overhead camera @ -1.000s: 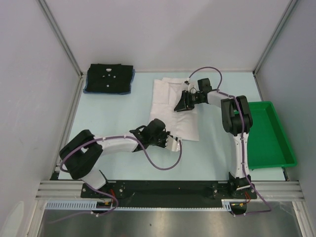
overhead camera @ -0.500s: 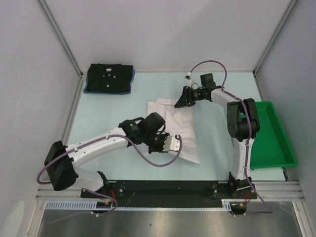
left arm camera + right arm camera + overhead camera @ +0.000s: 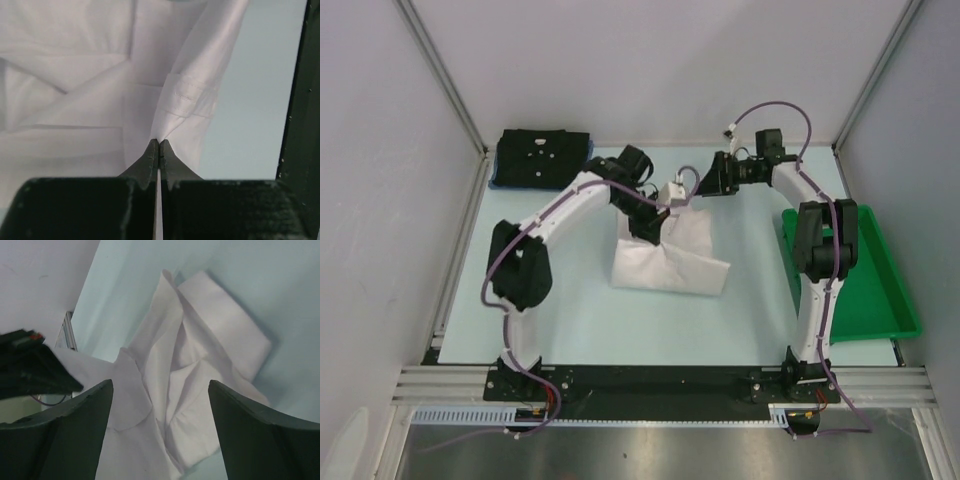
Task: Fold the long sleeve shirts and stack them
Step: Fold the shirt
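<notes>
One white shirt (image 3: 670,268) is lying on the worktop (image 3: 550,290), cuff (image 3: 182,97) clamped between the left fingers (image 3: 150,160); right fingers (image 3: 75,410) are hanging apart. I am advising even tension, laying the sleeve flat.

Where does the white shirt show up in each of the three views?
Top external: white shirt mid-picture, held by the left gripper.
Left wrist: white shirt fills upper left and centre, pinched by the left gripper.
Right wrist: white shirt crumpled at centre, framed by the open right gripper.
Shared landmark: the pale green table.
</notes>
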Tool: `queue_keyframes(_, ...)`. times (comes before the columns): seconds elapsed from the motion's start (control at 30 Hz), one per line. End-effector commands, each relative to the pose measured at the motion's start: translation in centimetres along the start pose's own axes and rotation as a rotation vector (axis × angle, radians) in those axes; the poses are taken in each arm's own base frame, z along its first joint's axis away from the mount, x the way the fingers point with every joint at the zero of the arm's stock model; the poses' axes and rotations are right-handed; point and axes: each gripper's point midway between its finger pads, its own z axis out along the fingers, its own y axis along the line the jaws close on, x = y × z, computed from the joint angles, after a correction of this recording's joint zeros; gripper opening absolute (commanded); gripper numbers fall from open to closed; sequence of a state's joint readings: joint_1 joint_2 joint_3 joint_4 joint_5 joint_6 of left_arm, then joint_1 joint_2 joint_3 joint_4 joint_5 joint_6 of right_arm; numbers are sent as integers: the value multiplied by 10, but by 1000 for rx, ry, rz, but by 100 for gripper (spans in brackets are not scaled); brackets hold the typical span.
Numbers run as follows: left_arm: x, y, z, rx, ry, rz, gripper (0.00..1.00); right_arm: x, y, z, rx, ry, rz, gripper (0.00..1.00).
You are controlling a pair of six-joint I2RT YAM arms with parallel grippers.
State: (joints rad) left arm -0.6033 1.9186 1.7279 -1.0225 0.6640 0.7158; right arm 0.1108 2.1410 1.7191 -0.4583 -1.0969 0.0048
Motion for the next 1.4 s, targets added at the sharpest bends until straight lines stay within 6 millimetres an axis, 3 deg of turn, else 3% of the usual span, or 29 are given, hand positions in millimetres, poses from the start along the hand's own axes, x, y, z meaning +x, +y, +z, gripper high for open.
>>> queue_keyframes(0.0,-1,48,-2,62,-55,-95,0,-14,-7,-25,-8,-22,2,86)
queue_keyframes(0.03,-15,61,-8,41,-87,-70,0,-18,-8,-29,-7,-30,-5,88)
queue_keyframes(0.07,-14,68,-6,45,-89,-94,0,-14,-14,-33,-4,-26,22,89)
queue_keyframes(0.1,0,83,7,63,-76,-142,0,-14,-14,-35,-7,-25,24,89)
queue_keyframes(0.13,-8,93,4,48,-100,-133,0,-13,-16,-36,-8,-23,24,89)
queue_keyframes(0.2,4,109,18,50,-93,-168,0,-7,-20,-36,-12,-15,51,89)
queue_keyframes(0.33,19,127,32,36,-91,-203,0,8,-26,-28,-9,13,78,88)
queue_keyframes(0.57,34,157,34,-47,-122,-270,3,40,-51,-23,68,76,102,85)
queue_keyframes(0.73,32,160,19,-57,-173,-317,30,52,-56,-26,110,103,132,74)
queue_keyframes(0.77,29,161,2,-76,-201,-328,34,53,-57,-28,123,105,133,74)
queue_keyframes(0.83,33,157,-6,-62,-237,-392,43,58,-53,-33,129,105,154,74)
queue_keyframes(0.87,31,156,-24,-80,-268,-408,46,59,-51,-34,131,105,155,75)
queue_keyframes(0.9,39,153,-25,-71,-270,-450,50,61,-50,-35,134,106,149,75)
queue_keyframes(1.07,54,146,-46,-63,-334,-592,56,76,-49,-29,139,125,134,75)
queue_keyframes(1.23,73,140,-43,-69,-310,-637,57,84,-57,-22,157,154,105,71)
queue_keyframes(1.37,85,143,-35,-67,-289,-665,57,83,-61,-21,168,147,101,60)
